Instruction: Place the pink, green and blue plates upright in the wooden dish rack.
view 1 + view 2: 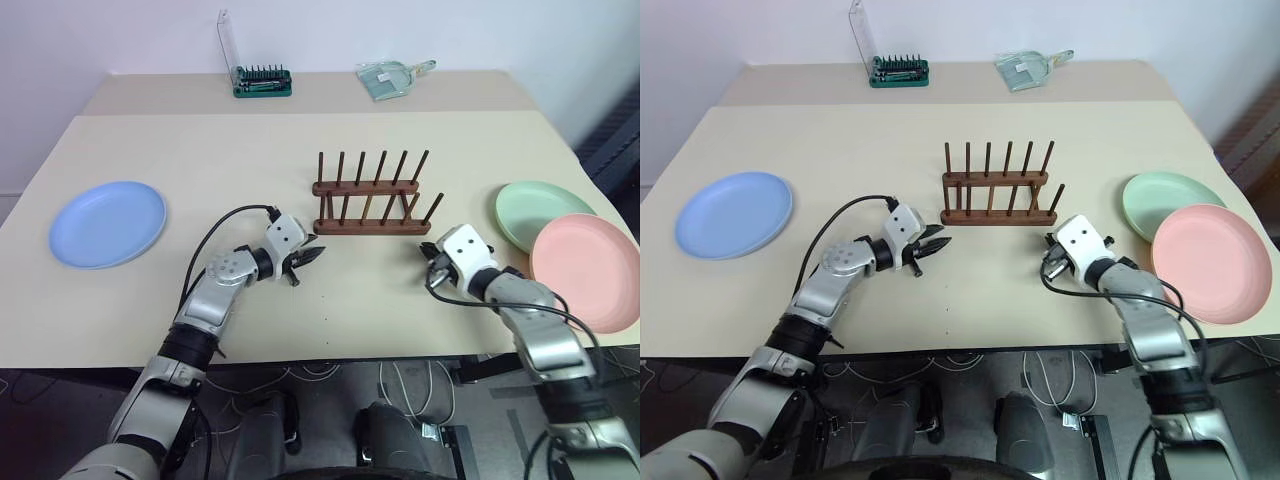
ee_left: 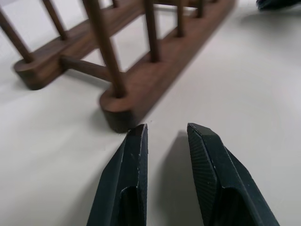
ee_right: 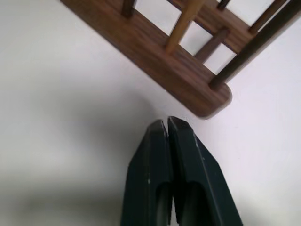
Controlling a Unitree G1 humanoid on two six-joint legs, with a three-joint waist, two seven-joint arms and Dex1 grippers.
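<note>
The wooden dish rack (image 1: 372,195) stands empty at the table's middle. A blue plate (image 1: 107,223) lies flat at the far left. At the right lie the green plate (image 1: 535,210) and the pink plate (image 1: 590,268), the pink one overlapping the green one's near edge. My left gripper (image 1: 308,262) hovers just off the rack's left end, open with nothing between its fingers (image 2: 131,169). My right gripper (image 1: 427,258) sits by the rack's right end, shut and empty, its fingertips (image 3: 157,141) close to the rail's rounded end.
A green bit case (image 1: 262,80) with its clear lid up and a clear dustpan-like item (image 1: 392,77) rest at the back edge. Bare tabletop (image 1: 200,150) lies between the blue plate and the rack. The table's front edge runs just below my arms.
</note>
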